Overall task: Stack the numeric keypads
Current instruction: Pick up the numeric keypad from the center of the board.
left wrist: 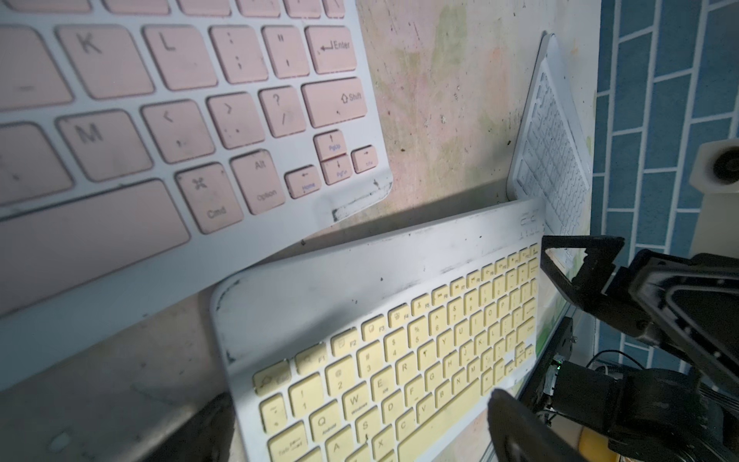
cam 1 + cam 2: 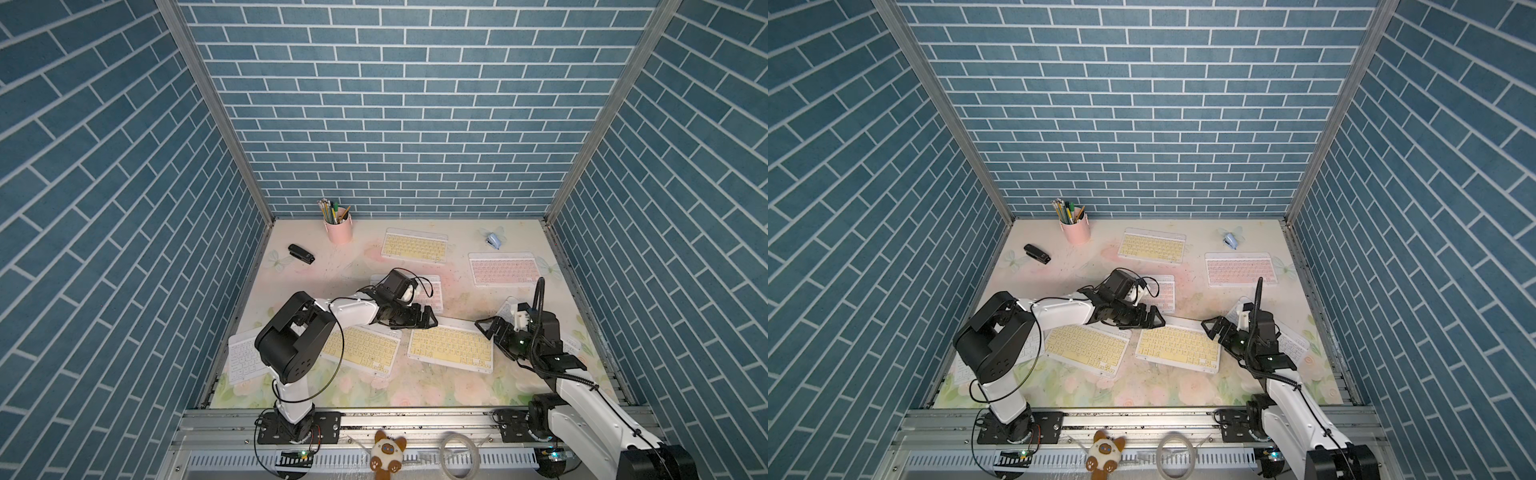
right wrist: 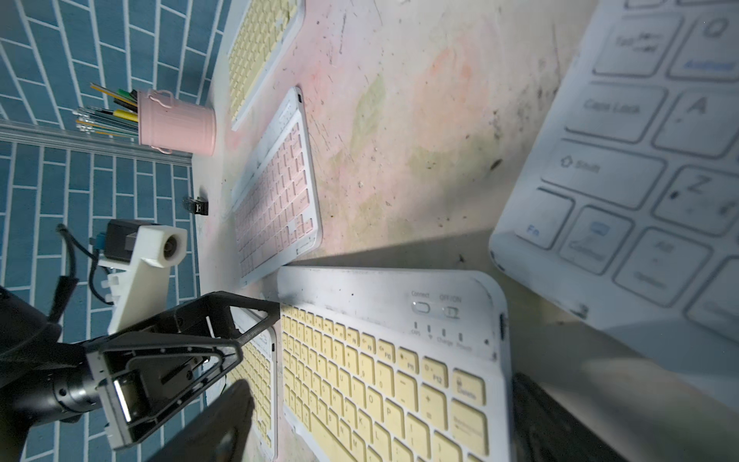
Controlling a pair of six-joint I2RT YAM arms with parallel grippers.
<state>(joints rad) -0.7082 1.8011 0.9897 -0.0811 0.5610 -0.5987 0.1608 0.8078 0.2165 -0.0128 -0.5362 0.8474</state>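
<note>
Stacking yet to start on the floral tabletop [image 2: 457, 384]
Left hand [image 2: 428, 318] and right hand [image 2: 485, 327], both released and empty, flank a thin white-framed, yellow-keyed keypad [image 2: 451, 347] lying flat near the front; the other keypads [image 2: 504, 269] lie singly around, none stacked

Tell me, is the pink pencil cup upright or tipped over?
Upright. In both top views the pink pencil cup stands on its base, with pencils sticking up from its open top.

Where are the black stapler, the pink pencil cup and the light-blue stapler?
black stapler [image 2: 301, 254]: a top view, middle of body.
pink pencil cup [image 2: 340, 233]: a top view, side wall.
light-blue stapler [image 2: 493, 240]: a top view, upper face.
</note>
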